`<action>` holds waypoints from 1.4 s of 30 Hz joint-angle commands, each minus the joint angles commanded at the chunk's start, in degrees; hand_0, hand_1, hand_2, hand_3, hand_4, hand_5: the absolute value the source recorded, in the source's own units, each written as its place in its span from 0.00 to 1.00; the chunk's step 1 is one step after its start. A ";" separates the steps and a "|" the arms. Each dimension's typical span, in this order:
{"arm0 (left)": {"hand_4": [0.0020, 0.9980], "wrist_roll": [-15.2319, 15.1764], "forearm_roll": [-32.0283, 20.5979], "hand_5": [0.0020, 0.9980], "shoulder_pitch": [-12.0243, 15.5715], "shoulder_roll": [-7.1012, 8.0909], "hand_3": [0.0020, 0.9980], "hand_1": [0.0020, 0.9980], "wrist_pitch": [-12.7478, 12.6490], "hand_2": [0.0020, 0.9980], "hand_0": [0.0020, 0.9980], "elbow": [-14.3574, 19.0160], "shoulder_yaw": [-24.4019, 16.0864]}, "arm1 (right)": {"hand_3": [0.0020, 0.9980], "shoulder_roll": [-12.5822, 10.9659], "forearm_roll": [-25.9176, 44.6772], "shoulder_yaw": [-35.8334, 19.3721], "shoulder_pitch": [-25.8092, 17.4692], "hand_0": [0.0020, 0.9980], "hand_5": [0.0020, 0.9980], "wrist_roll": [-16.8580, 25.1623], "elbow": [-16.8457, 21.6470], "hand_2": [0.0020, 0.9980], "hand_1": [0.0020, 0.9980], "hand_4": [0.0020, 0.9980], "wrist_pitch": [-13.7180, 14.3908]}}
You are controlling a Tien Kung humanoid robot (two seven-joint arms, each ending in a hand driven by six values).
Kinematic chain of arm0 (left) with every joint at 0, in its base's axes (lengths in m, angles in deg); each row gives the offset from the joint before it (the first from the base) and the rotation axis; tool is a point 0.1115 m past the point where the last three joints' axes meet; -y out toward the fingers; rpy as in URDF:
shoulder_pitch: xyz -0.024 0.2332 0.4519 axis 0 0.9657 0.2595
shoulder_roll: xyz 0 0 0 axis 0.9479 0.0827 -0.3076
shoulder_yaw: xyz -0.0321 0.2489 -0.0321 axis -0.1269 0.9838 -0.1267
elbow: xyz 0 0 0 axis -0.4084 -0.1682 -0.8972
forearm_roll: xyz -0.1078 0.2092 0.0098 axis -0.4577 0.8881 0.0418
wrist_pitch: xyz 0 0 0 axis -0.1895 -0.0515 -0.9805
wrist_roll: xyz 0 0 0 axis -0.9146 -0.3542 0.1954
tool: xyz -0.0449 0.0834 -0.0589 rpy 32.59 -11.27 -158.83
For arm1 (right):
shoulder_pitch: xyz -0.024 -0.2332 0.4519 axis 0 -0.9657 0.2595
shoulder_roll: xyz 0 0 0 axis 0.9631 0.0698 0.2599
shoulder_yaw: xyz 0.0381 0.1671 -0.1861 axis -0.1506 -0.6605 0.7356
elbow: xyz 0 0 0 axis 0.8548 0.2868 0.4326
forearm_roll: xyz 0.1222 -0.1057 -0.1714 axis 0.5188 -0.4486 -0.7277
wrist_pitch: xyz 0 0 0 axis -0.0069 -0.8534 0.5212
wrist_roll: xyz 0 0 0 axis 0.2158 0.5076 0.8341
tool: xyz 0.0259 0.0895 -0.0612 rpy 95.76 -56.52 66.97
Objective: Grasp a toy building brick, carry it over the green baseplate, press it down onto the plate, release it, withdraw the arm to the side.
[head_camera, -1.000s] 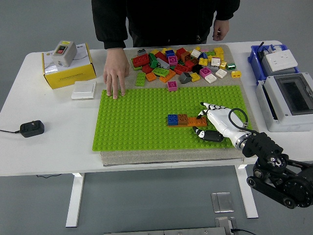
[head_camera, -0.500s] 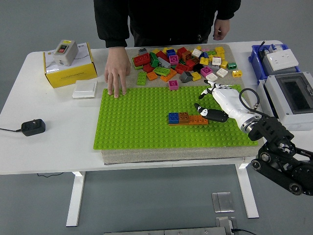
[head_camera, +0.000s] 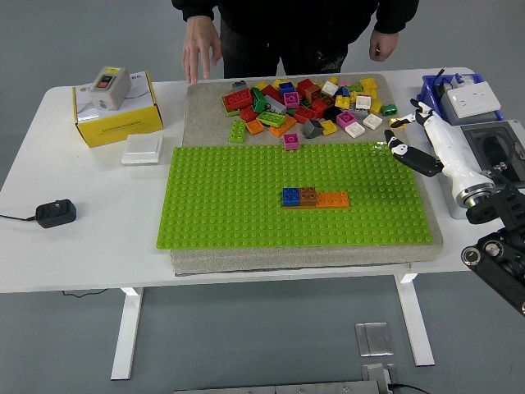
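Observation:
The green baseplate (head_camera: 246, 197) lies on a grey mat in the middle of the table. A row of three bricks is pressed onto it: blue (head_camera: 290, 196), brown (head_camera: 308, 195) and orange (head_camera: 332, 199). A pile of loose coloured bricks (head_camera: 308, 104) lies behind the plate. My right hand (head_camera: 410, 139) is over the plate's far right corner, fingers spread, holding nothing. The left arm is not in view.
A person stands at the far side, one hand (head_camera: 199, 51) lifted above the table's back edge, the other (head_camera: 382, 43) hanging. A yellow box (head_camera: 115, 119) and white switch plate (head_camera: 141, 149) lie at left, a black adapter (head_camera: 53, 213) at the near left, and blue and grey bins (head_camera: 480, 131) at right.
My right hand let go of the orange brick and drew back to the right and away from me. The person's hand lifted off the plate's far left corner.

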 joint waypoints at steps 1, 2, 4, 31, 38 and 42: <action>0.46 -0.05 0.29 0.64 0.06 -0.05 0.72 0.61 -0.01 0.56 0.64 0.00 -0.34 | 0.66 0.15 0.53 -1.58 -0.94 0.83 0.71 0.52 0.15 0.97 0.93 0.61 0.08; 0.46 -0.09 0.57 0.64 0.11 -0.11 0.72 0.61 -0.03 0.56 0.64 0.00 -0.68 | 0.66 0.32 1.06 -3.05 -1.95 0.83 0.71 1.04 0.31 0.97 0.93 0.61 0.15; 0.46 -0.20 1.13 0.64 0.23 -0.21 0.72 0.61 -0.07 0.56 0.64 0.00 -1.34 | 0.66 0.63 2.33 -5.45 -3.60 0.83 0.71 2.05 0.58 0.97 0.93 0.61 0.19; 0.46 -0.49 4.22 0.63 0.40 0.19 0.71 0.61 -0.36 0.57 0.64 0.00 -3.80 | 0.62 3.50 -17.34 9.90 -1.41 0.82 0.66 -6.29 -3.74 0.91 0.88 0.53 2.20; 0.46 -0.36 3.61 0.63 0.49 0.28 0.71 0.61 -0.46 0.57 0.64 0.00 -3.32 | 0.62 2.84 -18.90 13.57 -0.20 0.82 0.62 -7.35 -6.78 0.92 0.88 0.46 1.58; 0.46 -0.32 4.17 0.63 0.64 0.19 0.71 0.61 -0.42 0.57 0.64 0.00 -4.02 | 0.62 2.96 -18.65 13.85 0.62 0.82 0.62 -7.20 -8.68 0.92 0.88 0.46 1.22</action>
